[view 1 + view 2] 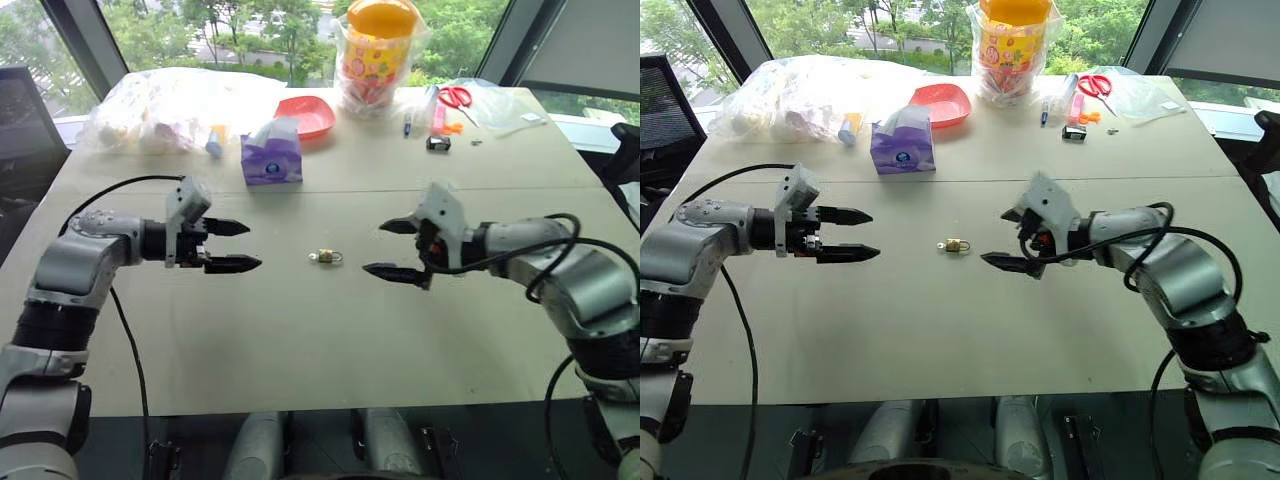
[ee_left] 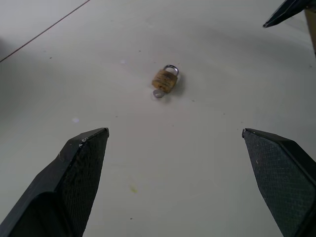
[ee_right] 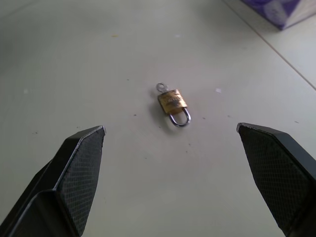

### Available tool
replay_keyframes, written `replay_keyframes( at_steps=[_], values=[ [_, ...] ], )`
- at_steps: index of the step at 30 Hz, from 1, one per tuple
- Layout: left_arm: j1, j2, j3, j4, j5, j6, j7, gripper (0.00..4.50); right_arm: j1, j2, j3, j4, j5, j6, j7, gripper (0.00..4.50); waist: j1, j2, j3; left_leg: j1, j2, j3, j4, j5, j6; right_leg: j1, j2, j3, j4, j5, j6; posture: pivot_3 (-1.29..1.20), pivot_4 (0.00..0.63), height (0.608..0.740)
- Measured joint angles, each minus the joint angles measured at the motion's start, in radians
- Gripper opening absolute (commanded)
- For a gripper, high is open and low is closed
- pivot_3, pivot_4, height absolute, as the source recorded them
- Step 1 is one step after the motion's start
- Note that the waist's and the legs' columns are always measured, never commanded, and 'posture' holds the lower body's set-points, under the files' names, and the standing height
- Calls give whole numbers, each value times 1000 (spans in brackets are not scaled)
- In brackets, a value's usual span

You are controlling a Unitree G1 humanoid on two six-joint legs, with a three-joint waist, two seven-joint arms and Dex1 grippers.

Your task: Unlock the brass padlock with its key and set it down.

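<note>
The brass padlock (image 1: 328,257) lies flat on the pale table (image 1: 300,340), midway between my two grippers. Its silvery shackle (image 3: 180,119) looks closed. The key (image 2: 157,93) sticks out of the bottom of the body, on the side toward my left arm. My left gripper (image 1: 252,246) hovers to the padlock's left, pointing at it, open and holding nothing. On the other side my right gripper (image 1: 373,248) points back at the padlock, also open and holding nothing. Both grippers stand apart from the padlock. A fingertip (image 2: 284,12) of the right gripper shows beyond the padlock in the left wrist view.
A purple tissue box (image 1: 271,155) stands behind the padlock. Along the far edge are a red bowl (image 1: 305,115), plastic bags (image 1: 170,105), a yellow-lidded jar (image 1: 378,50), red-handled scissors (image 1: 455,97) and a small black clip (image 1: 438,143). Black cables trail from both arms.
</note>
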Motion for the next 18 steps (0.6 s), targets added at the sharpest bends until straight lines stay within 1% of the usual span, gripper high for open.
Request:
replay_keyframes(
  at_steps=[4, 8, 13, 18],
  values=[
    [-15, 22, -26, 15, 20, -23, -71, 4500, -111, 114, 151, 232, -113, -100, 78, 4452, 1, 0, 0, 1, 0, 0, 1, 0, 0, 0, 1, 0, 3, 0, 1, 0, 150, 740],
    [3, 27, -19, 15, 26, -30, -60, 4500, -216, 213, 226, 476, -219, -212, 139, 4452, 2, 0, 0, 1, 0, 0, 2, 0, 0, -1, 1, 0, 9, 0, 2, 0, 150, 740],
    [64, 20, 5, -19, 24, -22, -15, 4500, -305, 283, 236, 689, -312, -328, 196, 4452, -1, 0, 0, 1, 0, 0, 5, 0, 0, -1, 1, 0, 11, 0, 2, 0, 150, 740],
    [94, 12, 14, -63, 21, -15, 24, 4500, -351, 342, 244, 833, -375, -406, 236, 4452, -2, 1, 1, 1, 1, -1, 12, 0, 0, 0, 1, 0, 15, 0, 2, 0, 150, 740]
  ],
)
